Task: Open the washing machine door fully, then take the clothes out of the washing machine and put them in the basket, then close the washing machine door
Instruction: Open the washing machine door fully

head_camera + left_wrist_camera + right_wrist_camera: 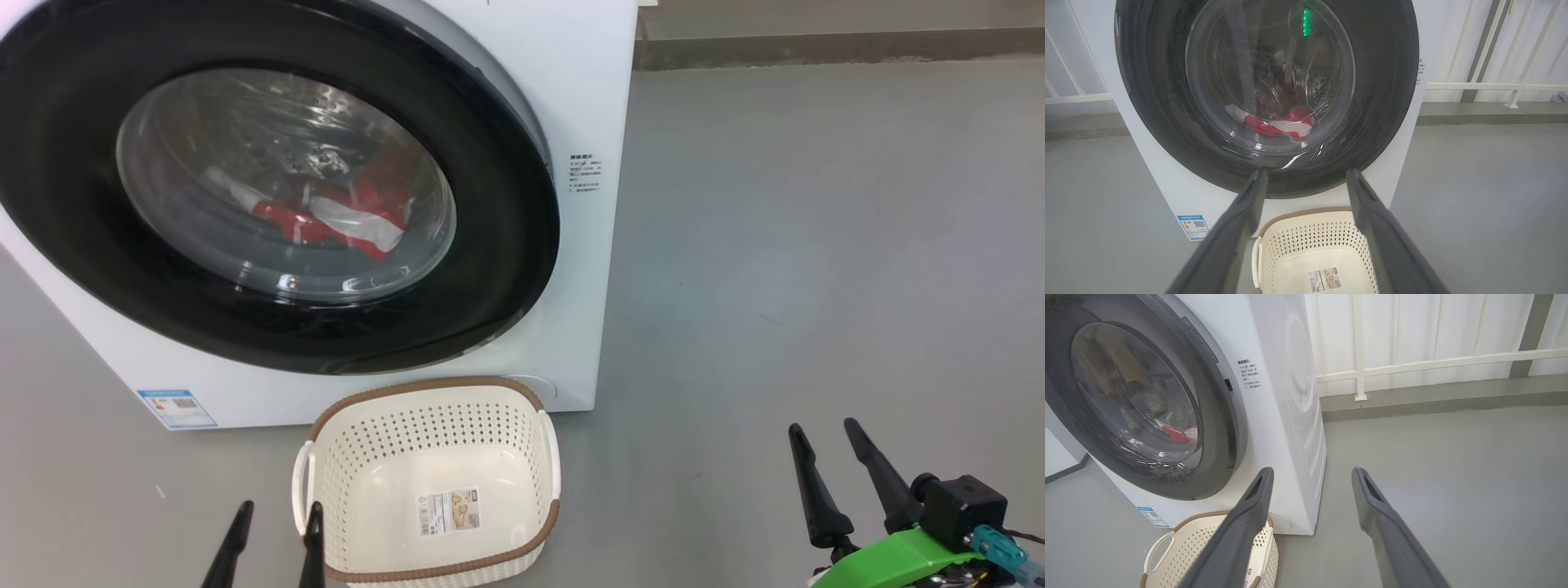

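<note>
The white washing machine (571, 98) stands on the floor with its round black-rimmed door (506, 245) shut. Through the glass window I see red and white clothes (343, 214) lying in the drum, also in the left wrist view (1286, 125). The cream basket (433, 408) sits on the floor right in front of the machine, with just a sticker on its bottom. My left gripper (277, 514) is open, just left of the basket. My right gripper (826, 431) is open over bare floor at the lower right, well away from the door. In the right wrist view the door (1216, 428) is to the left.
Grey floor (816, 245) stretches to the right of the machine. A white railing (1412, 363) and a low kerb run along the wall behind. A small blue label (177, 408) is on the machine's lower left corner.
</note>
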You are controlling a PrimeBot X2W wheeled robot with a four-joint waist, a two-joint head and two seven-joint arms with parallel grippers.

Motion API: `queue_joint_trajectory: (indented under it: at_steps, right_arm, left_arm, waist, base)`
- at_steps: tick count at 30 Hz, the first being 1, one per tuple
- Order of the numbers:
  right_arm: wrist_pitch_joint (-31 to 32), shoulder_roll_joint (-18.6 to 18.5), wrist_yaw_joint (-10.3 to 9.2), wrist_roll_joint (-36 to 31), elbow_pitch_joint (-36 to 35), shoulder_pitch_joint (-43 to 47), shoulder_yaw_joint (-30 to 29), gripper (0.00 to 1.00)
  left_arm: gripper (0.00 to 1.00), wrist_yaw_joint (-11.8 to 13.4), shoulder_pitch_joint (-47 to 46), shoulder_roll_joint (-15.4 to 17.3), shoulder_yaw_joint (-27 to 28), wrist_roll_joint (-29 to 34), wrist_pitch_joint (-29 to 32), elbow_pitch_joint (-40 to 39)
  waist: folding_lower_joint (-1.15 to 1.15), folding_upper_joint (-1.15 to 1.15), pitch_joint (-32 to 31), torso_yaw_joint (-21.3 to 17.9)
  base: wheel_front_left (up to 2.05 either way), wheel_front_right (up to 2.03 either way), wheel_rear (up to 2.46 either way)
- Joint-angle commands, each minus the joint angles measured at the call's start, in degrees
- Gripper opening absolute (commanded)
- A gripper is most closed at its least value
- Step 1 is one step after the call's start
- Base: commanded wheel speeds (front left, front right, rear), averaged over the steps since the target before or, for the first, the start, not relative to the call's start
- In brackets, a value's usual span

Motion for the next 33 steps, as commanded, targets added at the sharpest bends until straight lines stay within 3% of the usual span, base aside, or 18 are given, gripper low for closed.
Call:
queue_joint_trajectory:
  at_steps: [1, 2, 9, 22, 33]
  right_arm:
    - [-0.61, -0.56, 0.03, 0.53, -1.74, -1.46, 1.73, 0.2]
    - [-0.61, -0.59, 0.03, 1.05, -1.96, -1.81, 2.2, 0.0]
    - [-0.61, -0.26, 0.03, 5.43, -3.76, -7.59, 4.01, 0.0]
    - [-0.61, 0.02, 0.03, 9.71, -3.89, -26.14, 5.24, 0.0]
    - [-0.61, -3.15, 0.03, 11.67, -1.17, -38.32, 5.49, 0.0]
  left_arm:
    - [1.0, 0.06, -1.56, 0.57, 1.45, -0.79, -0.7, -1.11]
    - [1.0, 0.1, -1.61, 0.57, 1.22, -0.85, -0.7, -1.1]
    - [1.0, 0.45, -2.59, 0.57, -0.17, -1.63, -0.7, -1.01]
    - [1.0, 0.7, -7.05, 0.57, -3.46, -3.2, -0.7, -0.45]
    - [1.0, 0.76, -9.83, 0.57, -5.66, -4.44, -0.7, 0.39]
  waist:
    - [0.0, 0.0, 0.02, 0.12]
    - [0.0, 0.0, 0.08, 0.22]
    - [0.0, 0.0, 1.21, 1.34]
    - [0.0, 0.0, 5.99, 6.26]
    - [0.0, 0.0, 9.59, 10.05]
  base:
    - [0.0, 0.0, 0.0]
    - [0.0, 0.0, 0.0]
    - [0.0, 0.0, 0.0]
    - [0.0, 0.0, 0.0]
    - [0.0, 0.0, 0.0]
